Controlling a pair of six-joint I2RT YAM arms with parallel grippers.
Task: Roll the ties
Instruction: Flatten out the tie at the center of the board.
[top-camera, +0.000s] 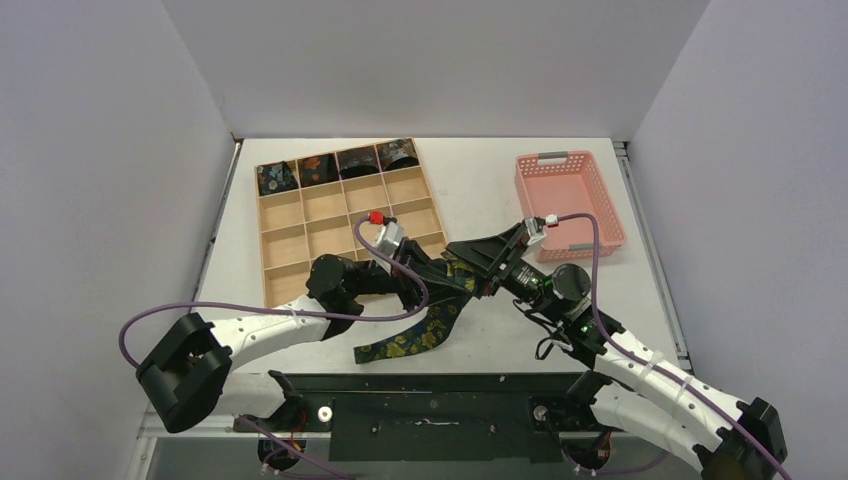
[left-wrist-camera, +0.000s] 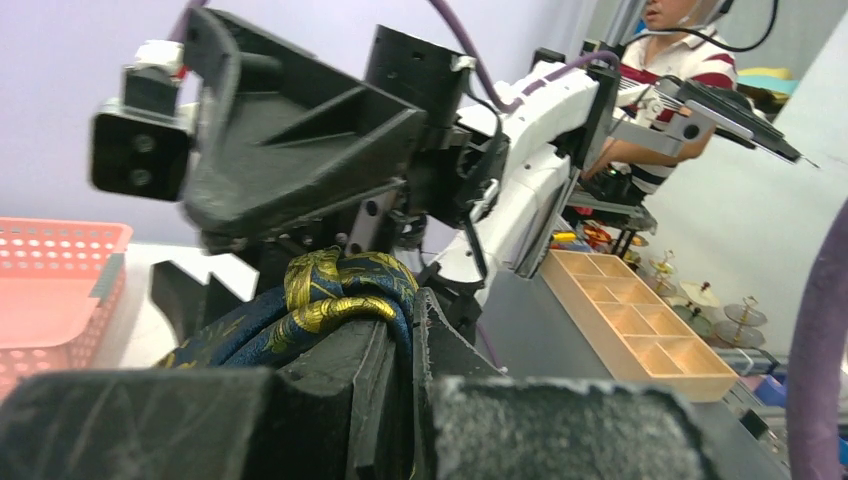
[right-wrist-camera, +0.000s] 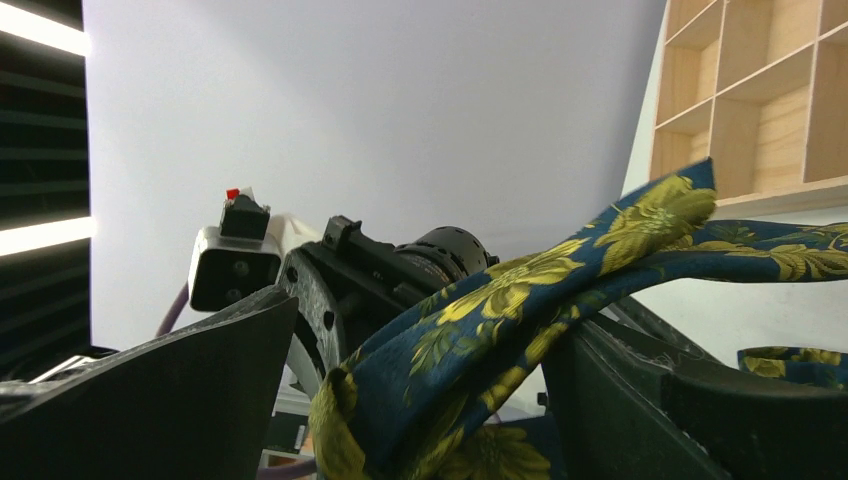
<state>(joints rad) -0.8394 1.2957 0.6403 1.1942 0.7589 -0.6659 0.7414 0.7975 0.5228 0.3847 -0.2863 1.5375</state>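
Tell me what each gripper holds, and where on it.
Left gripper is shut on a bunched fold of the yellow-flowered tie. Right gripper is open; the tie merely passes between its jaws.

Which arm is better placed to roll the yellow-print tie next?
Likely left: the left end effector is shut on the tie at its bunched end; the right end effector stands open around it, gripping nothing.

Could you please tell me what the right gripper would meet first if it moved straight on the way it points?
Probably the yellow-flowered tie running between the open jaws of the right gripper; close behind is the left gripper, shut on that tie, though depth is unclear.
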